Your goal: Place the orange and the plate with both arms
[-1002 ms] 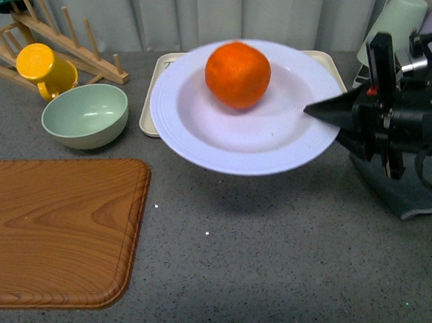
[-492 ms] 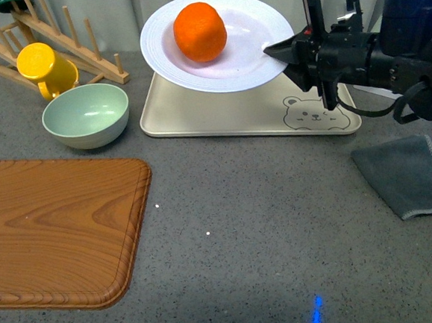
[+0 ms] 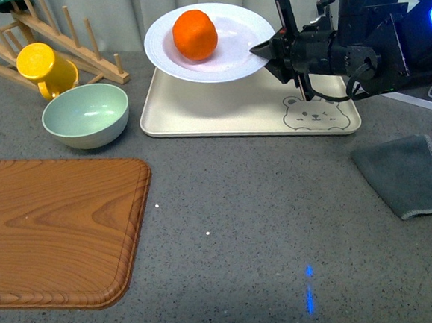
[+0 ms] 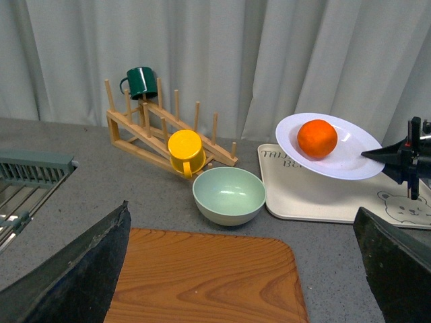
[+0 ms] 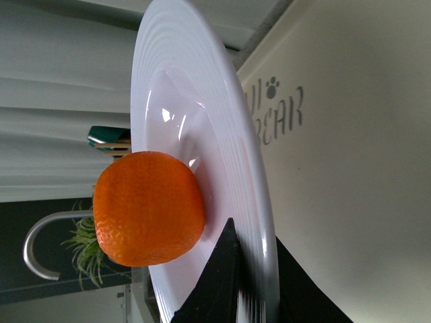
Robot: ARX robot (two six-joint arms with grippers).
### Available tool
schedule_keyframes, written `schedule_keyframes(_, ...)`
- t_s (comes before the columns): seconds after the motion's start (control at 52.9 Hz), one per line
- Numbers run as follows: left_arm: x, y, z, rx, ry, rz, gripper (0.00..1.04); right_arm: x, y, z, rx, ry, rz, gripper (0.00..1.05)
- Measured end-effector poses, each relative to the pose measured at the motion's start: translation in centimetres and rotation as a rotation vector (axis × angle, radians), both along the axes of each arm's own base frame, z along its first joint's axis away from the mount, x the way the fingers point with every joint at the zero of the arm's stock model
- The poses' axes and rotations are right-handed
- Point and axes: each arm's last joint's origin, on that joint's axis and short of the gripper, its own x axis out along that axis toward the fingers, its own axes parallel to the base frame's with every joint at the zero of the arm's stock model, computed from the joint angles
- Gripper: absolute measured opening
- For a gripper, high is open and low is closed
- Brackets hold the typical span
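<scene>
1 each: orange [image 3: 195, 34], plate [image 3: 242, 34], bowl [image 3: 85, 116], tray [image 3: 227, 110], board [image 3: 56, 226], cloth [image 3: 412, 176], rack [image 3: 92, 60]; 2 mugs [image 4: 186, 151] [image 4: 140, 82].

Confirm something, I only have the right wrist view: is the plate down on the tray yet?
Observer: Not yet. In the left wrist view the plate hangs above the tray, with the right gripper pinching its rim.
Operator: Left arm busy?
Observer: No. The left gripper is open with nothing between its fingers, well away from the plate.
Operator: Anything beside the tray?
Observer: A bowl on its left, and a cloth on the table to its right, nearer the robot.
</scene>
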Motion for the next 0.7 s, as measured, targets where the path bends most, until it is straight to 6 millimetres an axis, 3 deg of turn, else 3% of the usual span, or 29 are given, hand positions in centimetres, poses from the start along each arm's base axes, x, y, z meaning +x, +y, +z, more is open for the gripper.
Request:
schedule_keyframes(0.34, 0.0, 0.0, 0.0, 0.0, 0.0, 0.0, 0.98, 0.7, 0.1, -2.9, -0.083, 0.107, -0.013, 0.03)
schedule_keyframes(0.454, 0.0, 0.0, 0.0, 0.0, 0.0, 0.0, 0.98, 0.9, 0.2, -2.8, -0.119, 0.101, -0.013, 0.04)
schedule_keyframes(0.567, 0.0, 0.0, 0.0, 0.0, 0.0, 0.0, 0.98, 0.9, 0.2, -2.8, -0.124, 0.101, -0.006, 0.29)
schedule_keyframes(0.7, 0.0, 0.0, 0.0, 0.0, 0.0, 0.0, 0.98, 0.8, 0.0, -2.5, -0.135, 0.095, -0.012, 0.51)
